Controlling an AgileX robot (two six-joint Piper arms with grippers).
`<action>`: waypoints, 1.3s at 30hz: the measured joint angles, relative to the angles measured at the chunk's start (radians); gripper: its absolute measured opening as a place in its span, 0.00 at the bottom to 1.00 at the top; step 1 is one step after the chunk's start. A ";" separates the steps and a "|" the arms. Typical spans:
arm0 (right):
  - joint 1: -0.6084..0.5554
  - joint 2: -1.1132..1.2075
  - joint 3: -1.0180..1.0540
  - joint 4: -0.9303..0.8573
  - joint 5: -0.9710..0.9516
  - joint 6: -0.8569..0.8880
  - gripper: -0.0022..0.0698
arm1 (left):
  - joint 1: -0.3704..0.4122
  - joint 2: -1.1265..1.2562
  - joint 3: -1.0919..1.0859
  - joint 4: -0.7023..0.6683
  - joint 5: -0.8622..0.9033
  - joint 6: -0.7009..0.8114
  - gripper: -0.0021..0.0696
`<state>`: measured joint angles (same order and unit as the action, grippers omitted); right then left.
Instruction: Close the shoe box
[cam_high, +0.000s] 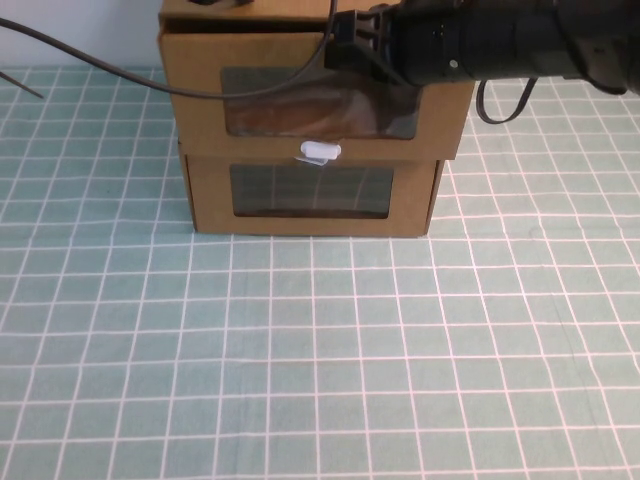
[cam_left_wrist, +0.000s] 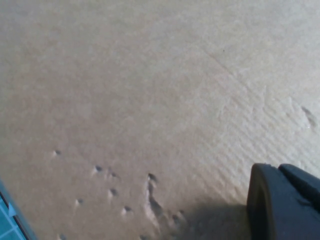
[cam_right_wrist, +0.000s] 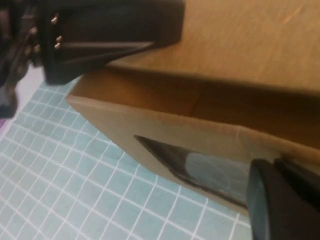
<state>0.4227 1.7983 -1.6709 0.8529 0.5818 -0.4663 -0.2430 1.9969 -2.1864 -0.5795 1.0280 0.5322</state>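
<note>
On the left of the scene the checked green table (cam_high: 100, 330) lies bare, with a thin black cable (cam_high: 120, 75) arching over it towards the stacked cardboard boxes at the far middle. The left gripper (cam_left_wrist: 285, 205) does not show clearly in the high view; its wrist camera looks almost flat onto a dimpled cardboard panel, so it seems to be held close against the stack, and whether its fingers are open or closed cannot be told. In the middle stand two drawer-style boxes, one on the other. The upper one is the shoe box (cam_high: 200, 75), its window above a small white pull tab (cam_high: 318, 152); its front panel juts nearer than the lower box (cam_high: 210, 195) beneath it and a dark gap shows along its top edge, so the drawer is judged to be partly pulled out. To the right, the right arm reaches in from the far right, and the right gripper (cam_high: 355, 50) sits at the upper right of the drawer's front, just beside or touching it; its finger state cannot be told either. The closing looks under way but unfinished: the drawer has yet to be pushed back flush with the casing.
</note>
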 joint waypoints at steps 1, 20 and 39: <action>0.000 0.004 -0.004 0.006 -0.005 -0.005 0.01 | 0.000 0.000 0.000 0.000 0.000 0.000 0.02; 0.002 0.108 -0.019 0.042 -0.172 -0.072 0.01 | 0.000 0.000 0.000 -0.003 -0.003 0.001 0.02; -0.002 -0.332 -0.023 -0.466 0.302 0.265 0.01 | 0.000 -0.314 0.000 0.238 0.090 -0.047 0.02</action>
<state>0.4212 1.4658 -1.6939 0.3865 0.8838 -0.2017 -0.2430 1.6833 -2.1864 -0.3413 1.1177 0.4852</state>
